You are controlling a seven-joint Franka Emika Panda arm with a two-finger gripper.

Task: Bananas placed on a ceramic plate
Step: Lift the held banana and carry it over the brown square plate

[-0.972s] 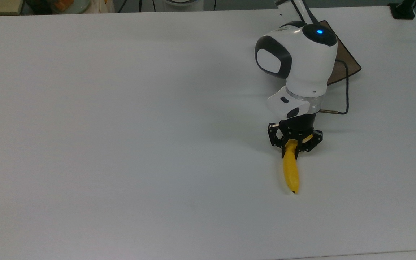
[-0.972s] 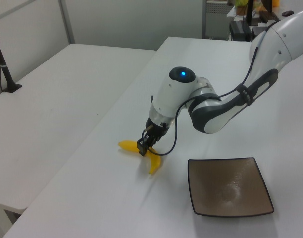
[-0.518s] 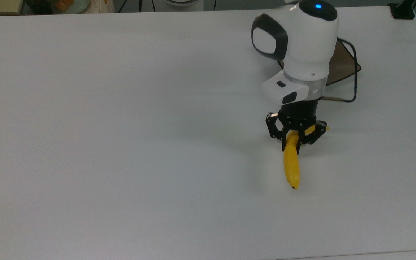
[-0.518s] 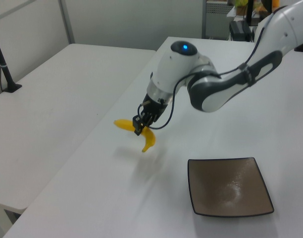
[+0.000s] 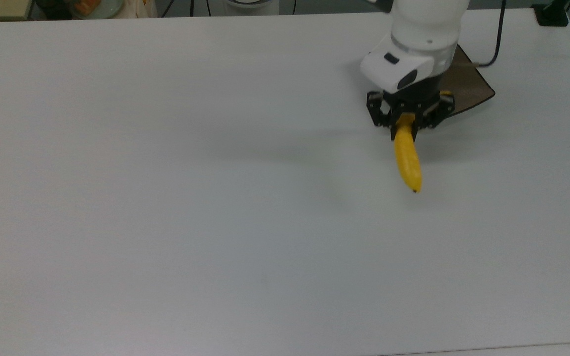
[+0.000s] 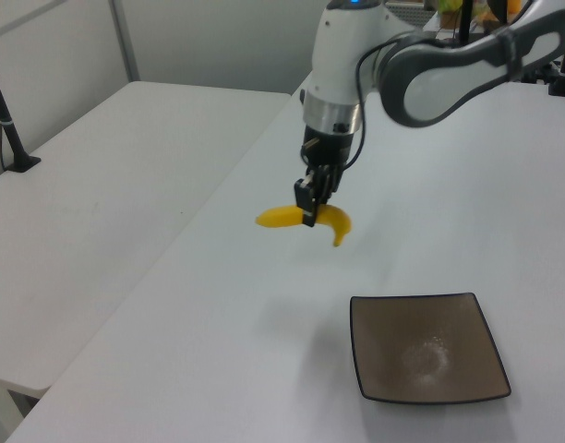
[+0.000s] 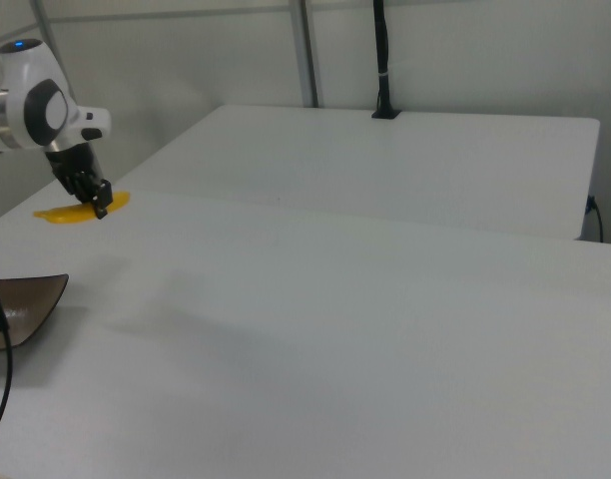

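Top view: white table (image 5: 166, 198) broad and bare toward the top view's left and bottom; gripper (image 5: 405, 121) near the far right, clamped on the banana (image 5: 407, 158) around its middle, black tip pointing down-frame. Ceramic plate (image 5: 473, 91) corner pokes out behind the arm.

Left view: gripper (image 6: 309, 203) holds banana (image 6: 306, 220) in the air, clear of the table; square brown plate (image 6: 426, 348) lies below, to the left view's right.

Right view: banana (image 7: 71, 212) pinched in gripper (image 7: 96, 203), plate edge (image 7: 31, 299) below. No readable writing.
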